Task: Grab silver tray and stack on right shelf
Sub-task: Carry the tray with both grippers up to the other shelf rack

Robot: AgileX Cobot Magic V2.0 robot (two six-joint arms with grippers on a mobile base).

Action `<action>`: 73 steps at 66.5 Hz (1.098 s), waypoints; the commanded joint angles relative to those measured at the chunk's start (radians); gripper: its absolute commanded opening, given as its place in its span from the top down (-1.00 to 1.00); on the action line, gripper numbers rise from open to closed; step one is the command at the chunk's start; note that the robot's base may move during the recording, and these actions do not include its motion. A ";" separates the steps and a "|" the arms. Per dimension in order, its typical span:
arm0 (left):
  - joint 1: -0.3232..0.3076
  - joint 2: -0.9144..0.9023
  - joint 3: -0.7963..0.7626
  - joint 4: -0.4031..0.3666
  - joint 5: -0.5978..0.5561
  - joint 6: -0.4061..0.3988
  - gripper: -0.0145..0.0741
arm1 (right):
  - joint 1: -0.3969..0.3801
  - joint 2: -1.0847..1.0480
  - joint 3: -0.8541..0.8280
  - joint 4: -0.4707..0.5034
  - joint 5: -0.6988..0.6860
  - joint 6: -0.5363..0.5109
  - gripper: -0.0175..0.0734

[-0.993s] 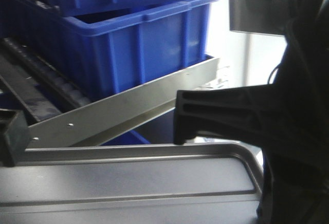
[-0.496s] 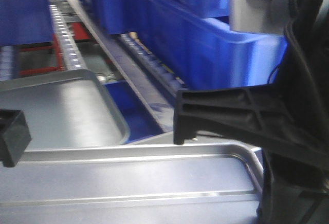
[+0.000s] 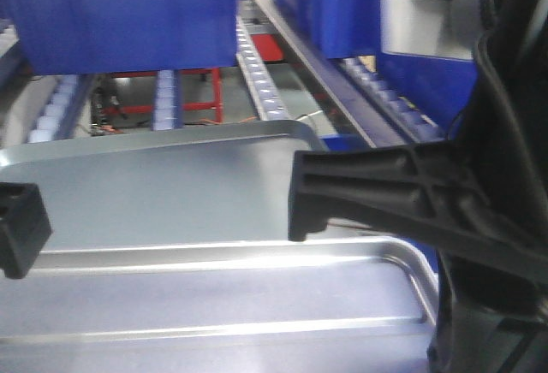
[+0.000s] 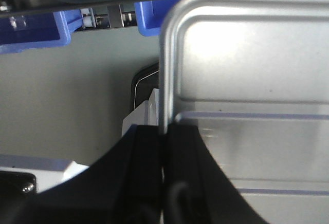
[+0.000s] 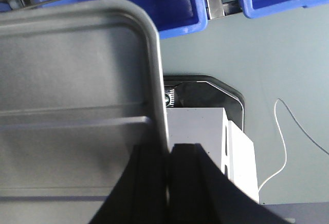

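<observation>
The silver tray [image 3: 214,296] hangs between the two arms, just in front of the right shelf [image 3: 257,82]. The left gripper [image 4: 164,134] is pinched tight on the tray's left rim, and the right gripper [image 5: 169,154] is pinched on the opposite rim. Its ribbed floor carries nothing I can see. Beyond it a duller grey tray [image 3: 154,193] sits across the roller rails. Blue bins [image 3: 128,14] stand behind, their insides hidden from here.
</observation>
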 commanded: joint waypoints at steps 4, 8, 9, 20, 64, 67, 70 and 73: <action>-0.007 -0.021 -0.014 0.030 0.243 0.014 0.90 | -0.008 -0.030 -0.027 -0.071 0.051 0.009 0.46; -0.007 -0.021 -0.014 0.030 0.243 0.014 0.90 | -0.008 -0.030 -0.027 -0.071 0.051 0.009 0.46; -0.007 -0.021 -0.014 0.030 0.243 0.014 0.90 | -0.008 -0.030 -0.027 -0.071 0.051 0.009 0.46; -0.007 -0.021 -0.014 0.030 0.243 0.014 0.90 | -0.008 -0.030 -0.027 -0.071 0.051 0.009 0.46; -0.007 -0.021 -0.014 0.030 0.243 0.014 0.90 | -0.008 -0.030 -0.027 -0.071 0.051 0.009 0.46; -0.007 -0.021 -0.014 0.030 0.243 0.014 0.90 | -0.008 -0.030 -0.027 -0.071 0.051 0.009 0.46; -0.007 -0.021 -0.014 0.030 0.243 0.014 0.90 | -0.008 -0.030 -0.027 -0.071 0.051 0.009 0.46; -0.007 -0.021 -0.014 0.030 0.241 0.014 0.90 | -0.008 -0.030 -0.027 -0.071 0.051 0.009 0.46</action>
